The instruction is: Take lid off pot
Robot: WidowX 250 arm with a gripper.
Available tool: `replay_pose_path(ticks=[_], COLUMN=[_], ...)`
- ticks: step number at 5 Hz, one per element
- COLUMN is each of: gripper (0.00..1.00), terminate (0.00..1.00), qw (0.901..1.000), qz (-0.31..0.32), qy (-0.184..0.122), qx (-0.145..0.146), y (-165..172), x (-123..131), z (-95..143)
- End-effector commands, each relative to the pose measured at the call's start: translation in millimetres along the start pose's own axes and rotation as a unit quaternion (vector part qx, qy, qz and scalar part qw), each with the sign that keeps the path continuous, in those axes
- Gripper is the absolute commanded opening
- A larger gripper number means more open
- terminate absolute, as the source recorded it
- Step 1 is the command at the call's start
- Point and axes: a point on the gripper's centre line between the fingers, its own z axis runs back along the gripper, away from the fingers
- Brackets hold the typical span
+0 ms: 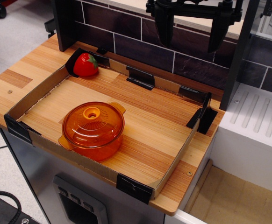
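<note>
Observation.image looks down on a wooden worktop (140, 154) fenced by a low cardboard rim taped at the corners. The pot (97, 148) sits near the front left of that fenced area, and the lid (93, 124) rests squarely on it, not yet lifted. A toy strawberry (85, 65) lies in the far left corner, well apart from both.

The gripper (193, 32) hangs high at the back, over the tiled wall, its two dark fingers spread wide with nothing between them, far from the pot.

Both pieces look like thin translucent plastic, so they are probably light, stiff and rather slick. The dome would likely slide out of a pinch; the raised ring knob (92, 112) at the lid's centre seems the sensible hold, taken from straight above with the fingers on either side. Because the pot is probably so light, it may ride up with the lid if the fit is snug.
</note>
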Motion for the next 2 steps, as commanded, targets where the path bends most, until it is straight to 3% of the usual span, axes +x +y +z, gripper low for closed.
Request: replay_pose_path(ticks=[1, 2], gripper=[1.0, 1.0], terminate=[0.0, 0.0], qw=[1.0, 0.9996], qz=[0.0, -0.026], qy=[0.0, -0.009], qx=[0.0, -0.004], y=[0.0, 21.0], x=[0.0, -8.7], z=[0.0, -2.5])
